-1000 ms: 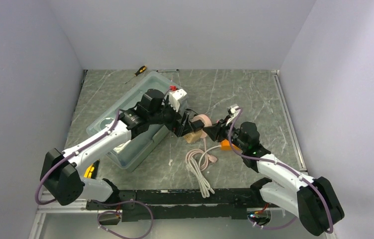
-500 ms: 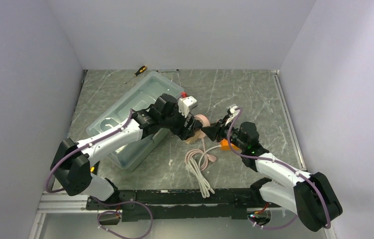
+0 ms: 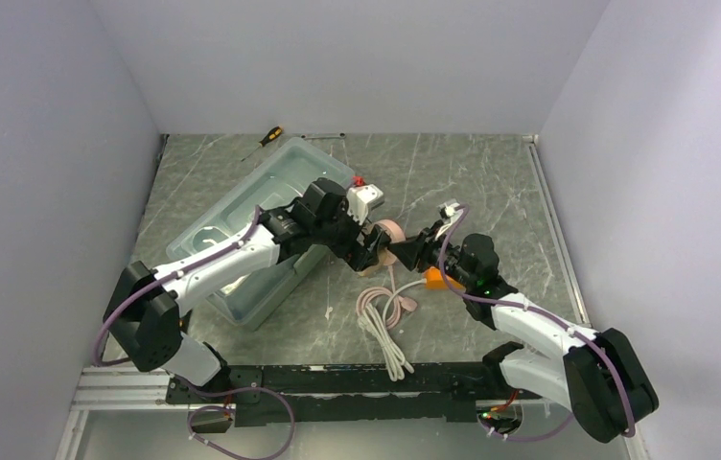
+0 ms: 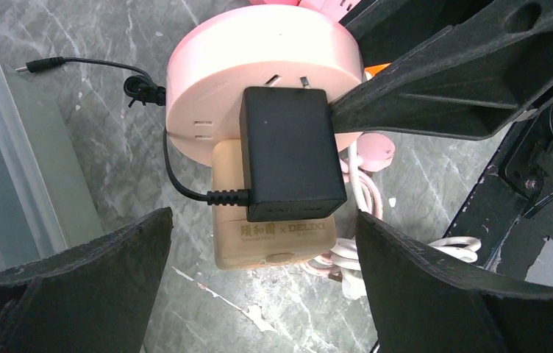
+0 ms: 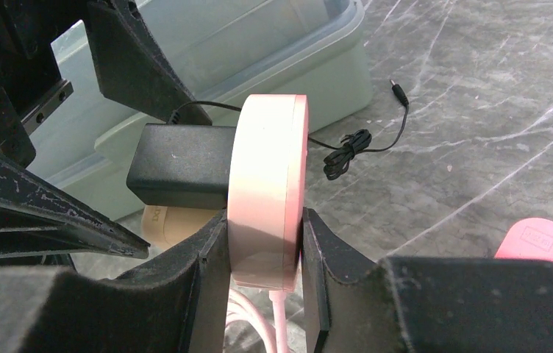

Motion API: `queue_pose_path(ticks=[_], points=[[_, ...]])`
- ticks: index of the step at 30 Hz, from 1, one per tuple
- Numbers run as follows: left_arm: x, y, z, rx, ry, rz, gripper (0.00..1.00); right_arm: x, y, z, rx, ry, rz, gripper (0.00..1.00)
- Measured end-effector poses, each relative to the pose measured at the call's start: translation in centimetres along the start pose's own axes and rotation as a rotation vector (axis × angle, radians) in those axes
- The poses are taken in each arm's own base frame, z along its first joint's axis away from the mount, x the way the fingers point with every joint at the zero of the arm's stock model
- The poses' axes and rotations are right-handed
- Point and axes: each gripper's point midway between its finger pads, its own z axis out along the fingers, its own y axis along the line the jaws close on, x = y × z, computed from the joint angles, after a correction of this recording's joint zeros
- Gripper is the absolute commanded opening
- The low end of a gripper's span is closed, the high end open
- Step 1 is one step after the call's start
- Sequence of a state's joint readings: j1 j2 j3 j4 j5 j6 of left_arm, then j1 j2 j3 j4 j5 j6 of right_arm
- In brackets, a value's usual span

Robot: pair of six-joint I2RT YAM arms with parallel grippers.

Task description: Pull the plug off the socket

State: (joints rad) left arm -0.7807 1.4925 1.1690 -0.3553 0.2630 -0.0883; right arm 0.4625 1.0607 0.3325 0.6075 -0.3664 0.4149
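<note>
Since the earlier frame, the left arm has been lowered a little, still reaching over the clear bin [image 3: 242, 196]. One left gripper [image 4: 262, 220] is held spread wide astride the single black plug [image 4: 288, 151], clear of it. That plug is seated in one pink round socket [image 4: 207, 81], which is clamped edgewise by the right gripper [image 5: 265, 235].

This looks like a robotics lab test cell rather than a home or shop. Plain, bare pale walls [image 3: 357, 57] box in a marbled grey-green worktop [image 3: 472, 182] on three sides. Two white-and-black robot arms, the left arm [image 3: 213, 264] and the right arm [image 3: 529, 326], are bolted to a black rail [image 3: 337, 383] at the near edge, with purple cables [image 3: 107, 326] looping along them. A screwdriver [image 3: 267, 137] lies near the back wall and a clear plastic bin [image 3: 232, 206] stands on the worktop.
</note>
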Motion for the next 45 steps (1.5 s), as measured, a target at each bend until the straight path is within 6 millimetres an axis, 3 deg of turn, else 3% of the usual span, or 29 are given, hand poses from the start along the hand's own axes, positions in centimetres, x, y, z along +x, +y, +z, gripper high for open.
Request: queue_pose_path(ticks=[7, 15, 22, 32, 34, 39, 45], points=[[0.6, 0.2, 0.2, -0.004, 0.044, 0.016, 0.99, -0.2, -1.0, -0.2, 0.003, 0.001, 0.081, 0.00], [2.3, 0.5, 1.6, -0.002, 0.107, 0.018, 0.90, -0.2, -1.0, -0.1, -0.027, 0.010, 0.142, 0.00], [3.2, -0.4, 2.5, 0.030, 0.137, 0.007, 0.60, -0.4, -0.8, -0.1, -0.039, 0.007, 0.146, 0.00], [2.9, -0.8, 2.6, 0.046, 0.128, -0.022, 0.55, -0.4, -1.5, -0.2, 0.008, 0.008, 0.147, 0.00], [3.0, -0.9, 2.8, 0.049, 0.129, -0.030, 0.50, -0.4, -1.6, -0.2, 0.015, 0.009, 0.147, 0.00], [3.4, -0.7, 3.3, 0.052, 0.141, -0.025, 0.20, 0.0, -1.9, -0.2, 0.030, 0.026, 0.127, 0.00], [3.7, -0.6, 2.8, 0.051, 0.161, 0.060, 0.04, 0.0, -1.0, -0.4, -0.025, 0.040, 0.088, 0.00]])
